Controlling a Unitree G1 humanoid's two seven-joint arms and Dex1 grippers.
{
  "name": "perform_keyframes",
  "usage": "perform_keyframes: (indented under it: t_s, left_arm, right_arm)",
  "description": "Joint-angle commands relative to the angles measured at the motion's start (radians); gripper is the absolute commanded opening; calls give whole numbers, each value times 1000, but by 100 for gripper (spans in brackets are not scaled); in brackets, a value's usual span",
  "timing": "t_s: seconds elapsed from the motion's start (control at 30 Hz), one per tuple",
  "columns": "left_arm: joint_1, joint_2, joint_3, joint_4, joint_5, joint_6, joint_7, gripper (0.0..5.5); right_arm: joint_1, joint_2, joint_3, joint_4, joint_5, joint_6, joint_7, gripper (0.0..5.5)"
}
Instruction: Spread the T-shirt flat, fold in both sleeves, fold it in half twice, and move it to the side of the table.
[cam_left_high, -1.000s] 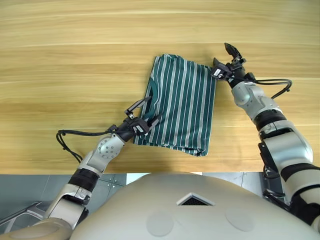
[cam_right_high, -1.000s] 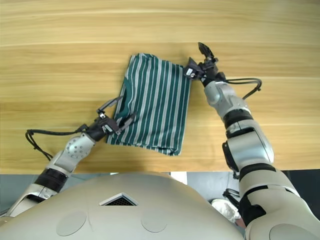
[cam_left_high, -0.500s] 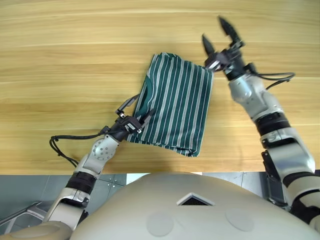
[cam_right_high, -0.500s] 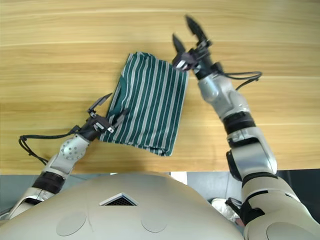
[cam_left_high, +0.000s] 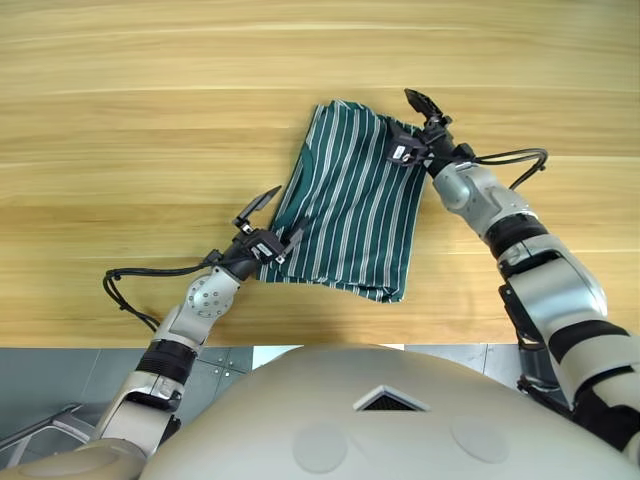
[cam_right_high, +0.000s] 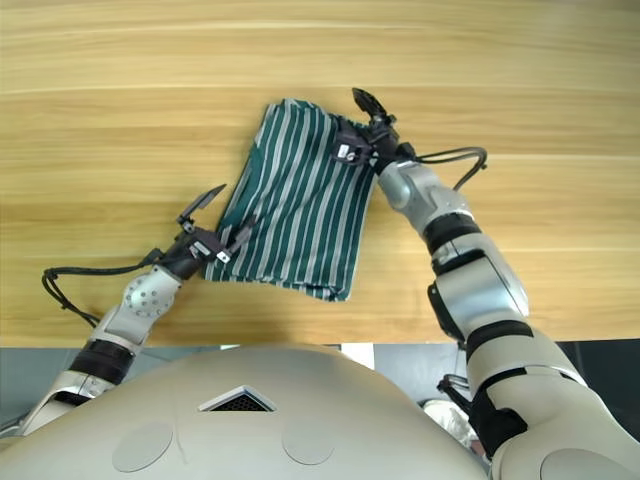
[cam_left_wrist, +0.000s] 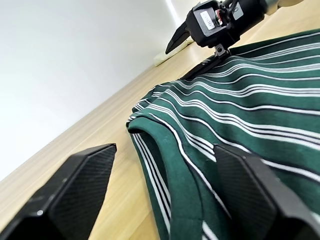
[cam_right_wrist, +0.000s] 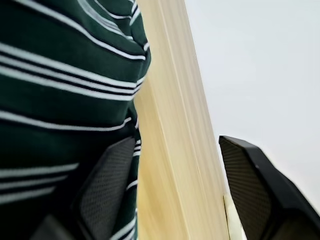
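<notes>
At the near left corner of the T-shirt, the left gripper has its two fingers spread wide and holds nothing. One finger lies over the striped cloth and the other points out over bare wood beside it. In the left wrist view the shirt's folded edge runs up between the two black fingers; whether either one presses on the cloth cannot be told.

At the far right corner, the right gripper is also spread, with nothing pinched. Its lower finger rests on or just above the cloth and its upper finger is raised past the corner, toward the far side of the table. The right wrist view shows one finger over the green stripes and the other over the wood.

The shirt lies folded into a rough rectangle near the middle of the table, turned at a slant, its collar edge to the left. A black cable loops from the left arm onto the table's near edge.
</notes>
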Motion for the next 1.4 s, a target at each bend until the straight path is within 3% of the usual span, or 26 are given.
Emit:
perform_keyframes:
  t_s: [0.03, 0.17, 0.27, 0.37, 0.5, 0.6, 0.8, 0.93, 1.13, 1.4]
  left_arm:
    - [40, 12, -2, 82, 36, 48, -15, 361]
    - [-14, -27, -2, 86, 30, 10, 5, 361]
    - [-72, -67, -1, 93, 17, -25, 16, 361]
    - [-96, -81, 22, 72, 8, -51, 37, 361]
    - [-88, -34, 73, -64, -41, -95, 6, 361]
    - [-235, 4, 97, -59, 16, -63, -25, 361]
    - [-640, -23, 46, 359, 213, 12, 49, 361]
    - [-846, -87, -76, 643, 353, 39, 90, 361]
    - [-958, -142, -207, 896, 463, 42, 92, 361]
    - [-992, -139, -242, 988, 471, 100, 146, 361]
  right_arm:
    - [11, -3, 10, 50, 0, 20, 5, 310]
    - [19, 5, 14, -40, 3, -114, -81, 310]
    - [71, 31, -125, -238, 210, -286, -99, 310]
    - [165, -8, -211, -503, 360, -299, -1, 310]
    - [407, -206, -174, -784, 289, -278, 233, 310]
    - [575, -331, -83, -910, 236, -302, 422, 310]
    - [622, -333, -66, -946, 216, -290, 511, 310]
    - [656, -347, -60, -959, 191, -278, 553, 310]
    - [642, -330, -49, -964, 174, -277, 591, 310]
    - [624, -328, -57, -947, 161, -283, 599, 310]
